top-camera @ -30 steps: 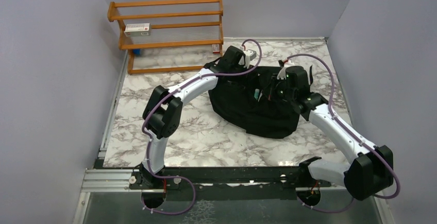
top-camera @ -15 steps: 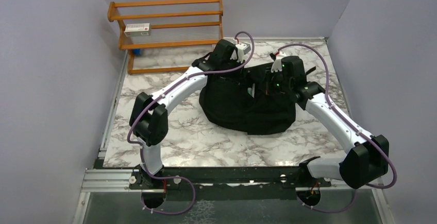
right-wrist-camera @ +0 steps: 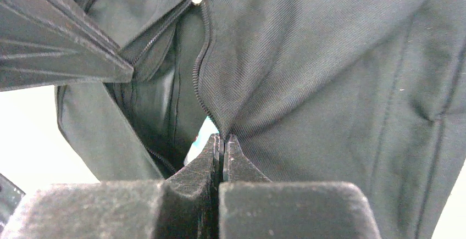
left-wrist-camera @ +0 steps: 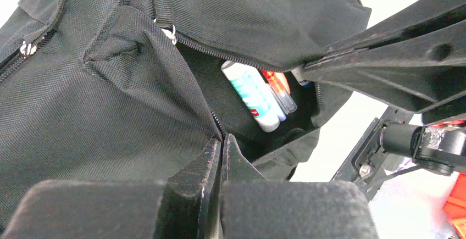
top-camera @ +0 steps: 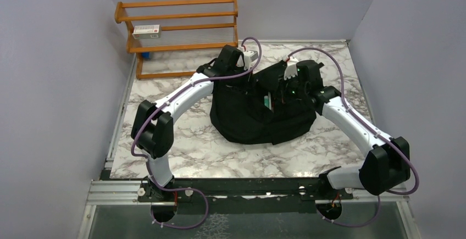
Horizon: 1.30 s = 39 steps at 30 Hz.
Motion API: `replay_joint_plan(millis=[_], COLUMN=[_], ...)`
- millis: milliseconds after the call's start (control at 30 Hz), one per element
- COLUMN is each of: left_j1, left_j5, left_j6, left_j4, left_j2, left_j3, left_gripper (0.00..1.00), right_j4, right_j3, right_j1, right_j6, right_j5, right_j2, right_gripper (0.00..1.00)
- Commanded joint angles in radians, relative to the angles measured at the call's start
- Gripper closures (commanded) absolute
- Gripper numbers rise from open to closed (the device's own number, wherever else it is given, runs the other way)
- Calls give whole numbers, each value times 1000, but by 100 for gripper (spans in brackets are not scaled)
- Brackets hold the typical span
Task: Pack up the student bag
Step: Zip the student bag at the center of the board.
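The black student bag (top-camera: pixel 258 115) lies in the middle of the marble table, its zipper open at the top. My left gripper (left-wrist-camera: pixel 221 138) is shut on the bag's zipper edge on the left side of the opening. My right gripper (right-wrist-camera: pixel 221 138) is shut on the bag's zipper edge on the right side. Inside the opening I see a teal and white tube (left-wrist-camera: pixel 250 95) and pens (left-wrist-camera: pixel 277 87). A teal item also shows in the top view (top-camera: pixel 267 100). Both grippers hold the bag's rim up off the table.
A wooden shelf rack (top-camera: pixel 177 34) stands at the back left, with a white and red box (top-camera: pixel 146 29) on it. Grey walls close the left, back and right sides. The right gripper's body (left-wrist-camera: pixel 395 52) shows in the left wrist view.
Both arms have moved left and toward the back with the bag's rim in their grip. The bag has been dragged left and stands more bunched up.
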Motion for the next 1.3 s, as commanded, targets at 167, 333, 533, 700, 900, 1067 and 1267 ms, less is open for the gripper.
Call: replay_joint_plan(millis=[167, 333, 533, 700, 900, 1067, 1267], left_j1=[55, 65, 69, 70, 80, 86, 86], left_j5=[121, 158, 203, 209, 201, 202, 214], left_j6=[-19, -34, -55, -56, -62, -71, -84], left_j4=[41, 49, 65, 71, 82, 98, 110], left_j2=[-42, -21, 13, 20, 20, 20, 26], left_j3=[7, 50, 76, 67, 41, 24, 16], left_gripper=[100, 100, 100, 100, 100, 100, 100], right_j4=[67, 144, 306, 402, 379, 327, 381], right_j3=[-70, -125, -194, -185, -158, -175, -207], right_j1=[-2, -2, -2, -2, -2, -2, -2], right_j6=[-23, 33, 151, 203, 201, 251, 395], right_j5=[-252, -293, -204, -220, -195, -59, 79], right_j2=[103, 123, 108, 115, 32, -75, -143], right_gripper=[99, 99, 91, 84, 77, 66, 50])
